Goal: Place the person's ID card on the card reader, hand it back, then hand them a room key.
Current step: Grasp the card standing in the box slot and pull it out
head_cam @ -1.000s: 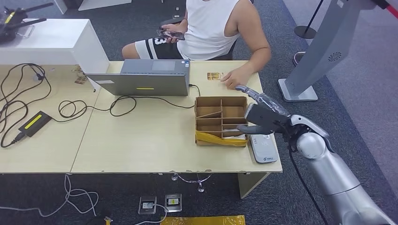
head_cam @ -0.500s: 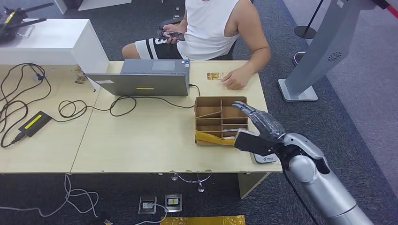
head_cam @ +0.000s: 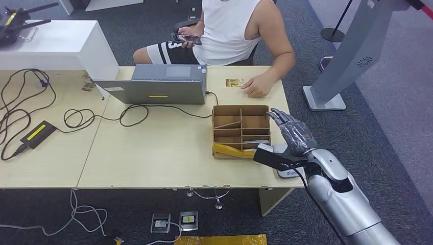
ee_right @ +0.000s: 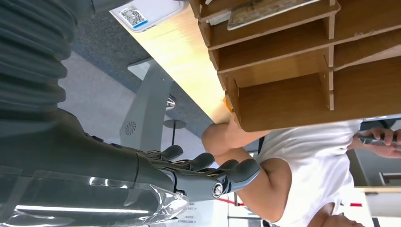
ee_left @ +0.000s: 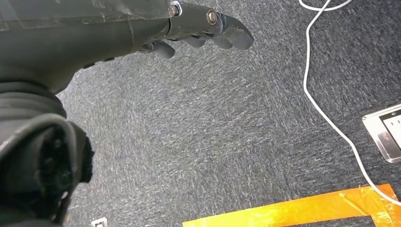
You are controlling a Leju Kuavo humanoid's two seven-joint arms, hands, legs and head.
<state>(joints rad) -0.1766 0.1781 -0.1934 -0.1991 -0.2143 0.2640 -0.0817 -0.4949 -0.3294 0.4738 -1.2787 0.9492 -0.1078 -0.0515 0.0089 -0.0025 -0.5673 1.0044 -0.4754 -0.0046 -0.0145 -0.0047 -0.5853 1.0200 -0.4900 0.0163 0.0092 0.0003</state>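
The ID card lies on the table at its far edge, just beside the person's resting hand. My right hand hovers with fingers spread and nothing in it over the white card reader, which sits at the table's front right corner and is mostly hidden. The right wrist view shows the same hand, the reader and the person. A cardboard divider box left of the hand holds cards in a near compartment. My left hand hangs over the carpet, holding nothing.
A grey laptop with cables stands at the back middle, and a black power brick lies far left. Yellow tape runs along the box front. A grey stand base sits on the floor beyond the table's right end.
My right hand has drawn back toward me and lower, from beside the box's right side to over the card reader. The person and the ID card have stayed put.
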